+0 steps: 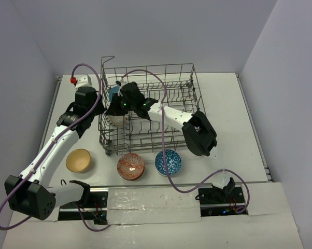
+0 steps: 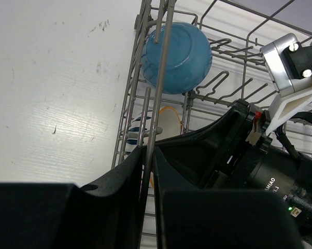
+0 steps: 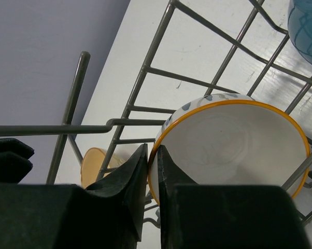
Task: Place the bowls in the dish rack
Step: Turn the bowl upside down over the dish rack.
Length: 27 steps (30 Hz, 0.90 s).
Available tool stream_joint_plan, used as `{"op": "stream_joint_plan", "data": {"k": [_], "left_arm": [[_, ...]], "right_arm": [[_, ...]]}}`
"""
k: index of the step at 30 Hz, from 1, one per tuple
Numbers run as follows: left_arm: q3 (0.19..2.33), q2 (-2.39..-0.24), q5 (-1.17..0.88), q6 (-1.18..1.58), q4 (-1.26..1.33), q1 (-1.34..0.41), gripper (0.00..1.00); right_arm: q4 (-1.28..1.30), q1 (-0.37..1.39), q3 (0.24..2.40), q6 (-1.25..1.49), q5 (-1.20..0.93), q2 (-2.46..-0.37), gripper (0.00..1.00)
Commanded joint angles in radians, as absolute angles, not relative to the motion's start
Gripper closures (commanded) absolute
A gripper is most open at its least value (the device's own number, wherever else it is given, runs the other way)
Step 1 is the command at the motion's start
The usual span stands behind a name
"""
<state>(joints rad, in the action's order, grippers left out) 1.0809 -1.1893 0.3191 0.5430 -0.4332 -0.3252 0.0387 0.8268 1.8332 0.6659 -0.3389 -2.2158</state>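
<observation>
The tabletop (image 1: 234, 119) carries the dish rack (image 1: 174, 98) at its centre, toward the far edge, with the raised handle at the far left corner.

1. A tan bowl (image 1: 78, 161) sits upright on the tabletop, near the rack's near left corner and apart from it.
2. The left fingers (image 2: 141, 155) are at the rack's left wall. They are closed to a thin gap and pinch the top wire of that wall.
3. A plain blue bowl (image 2: 179, 57) stands on edge in the far left part of the rack.
4. A white bowl (image 3: 234, 140) with an orange rim stands tilted on edge just nearer than the plain blue bowl, beside the left wall.
5. The right fingers (image 3: 143, 158) reach inside the rack and are pressed together on the white bowl's rim, one finger on each side.
6. A red bowl (image 1: 130, 166) and a patterned blue bowl (image 1: 168, 162) sit upright on the tabletop, just in front of the rack's near wall.
</observation>
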Motion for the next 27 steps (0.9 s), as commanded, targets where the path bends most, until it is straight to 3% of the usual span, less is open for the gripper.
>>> {"op": "stream_joint_plan", "data": {"k": [1,15,27], "left_arm": [[1.112,-1.177,0.325,0.554,-0.428,-0.328,0.83],[1.109,-1.172,0.327,0.552,-0.428,-0.328,0.82],[1.109,-1.175,0.324,0.552,-0.428,-0.328,0.82]], "right_arm": [[0.017,0.834,1.871,0.657,-0.348,-2.215,0.84],[0.015,0.818,1.796,0.63,-0.313,-2.135,0.85],[0.026,0.796,1.726,0.606,-0.268,-2.077,0.76]]}}
